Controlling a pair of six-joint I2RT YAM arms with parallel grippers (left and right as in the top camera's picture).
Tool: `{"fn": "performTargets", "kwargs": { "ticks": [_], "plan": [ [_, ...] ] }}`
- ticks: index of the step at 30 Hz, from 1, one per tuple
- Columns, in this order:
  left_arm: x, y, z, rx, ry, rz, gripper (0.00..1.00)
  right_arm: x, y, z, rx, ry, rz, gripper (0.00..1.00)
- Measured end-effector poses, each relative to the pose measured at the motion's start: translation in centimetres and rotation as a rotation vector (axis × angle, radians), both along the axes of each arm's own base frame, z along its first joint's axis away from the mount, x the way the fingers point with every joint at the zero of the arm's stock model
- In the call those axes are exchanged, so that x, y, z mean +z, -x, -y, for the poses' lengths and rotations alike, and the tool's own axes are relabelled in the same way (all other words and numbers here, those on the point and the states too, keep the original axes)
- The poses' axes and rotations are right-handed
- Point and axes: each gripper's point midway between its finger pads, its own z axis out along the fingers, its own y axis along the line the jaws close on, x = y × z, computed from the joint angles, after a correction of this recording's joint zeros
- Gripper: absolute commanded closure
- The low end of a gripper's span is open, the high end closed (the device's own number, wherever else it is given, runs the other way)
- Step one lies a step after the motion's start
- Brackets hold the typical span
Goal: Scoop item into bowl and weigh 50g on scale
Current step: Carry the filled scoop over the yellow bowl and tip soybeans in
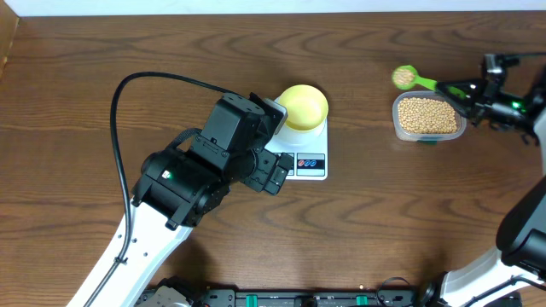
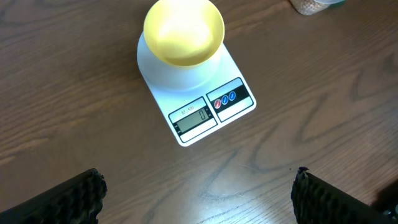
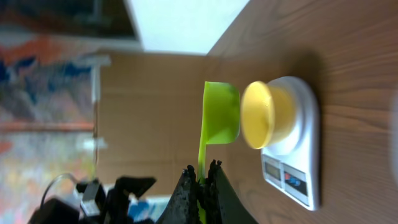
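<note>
The pale-yellow bowl [image 1: 304, 106] sits empty on the round platform of the white scale [image 1: 309, 160]. Bowl [image 2: 184, 31] and scale [image 2: 211, 111] also show in the left wrist view. My left gripper [image 2: 199, 196] is open and empty above the table, at the left edge of the scale. My right gripper [image 1: 474, 89] is shut on the handle of a green scoop [image 1: 404, 78] that holds beans and hangs beside a clear tub [image 1: 427, 117] full of tan beans. In the right wrist view the scoop [image 3: 221, 112] is held in my shut fingers [image 3: 204, 171], with the bowl [image 3: 260, 116] beyond it.
The left arm's black body [image 1: 205, 166] lies over the table left of the scale and hides its left part. The brown wood table [image 1: 384, 222] stretches between scale and tub. A black cable [image 1: 128, 119] loops at the left.
</note>
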Motion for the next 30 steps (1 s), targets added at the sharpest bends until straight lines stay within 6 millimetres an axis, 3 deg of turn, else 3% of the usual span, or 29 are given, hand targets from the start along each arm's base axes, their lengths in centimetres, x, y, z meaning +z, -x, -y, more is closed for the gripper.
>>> {"fn": "performTargets", "kwargs": {
  "ticks": [12,17,30],
  "plan": [
    [0.0,0.0,0.0,0.000,0.000,0.000,0.02,2.2,-1.7,-11.4,0.279,0.023,0.203,0.99],
    [0.0,0.0,0.0,0.000,0.001,0.001,0.02,2.9,-2.1,-14.0,0.315,0.029,0.221,0.99],
    [0.0,0.0,0.0,0.000,0.001,0.001,0.02,1.5,-2.3,-17.8,0.309,0.099,0.158,0.99]
  ]
}}
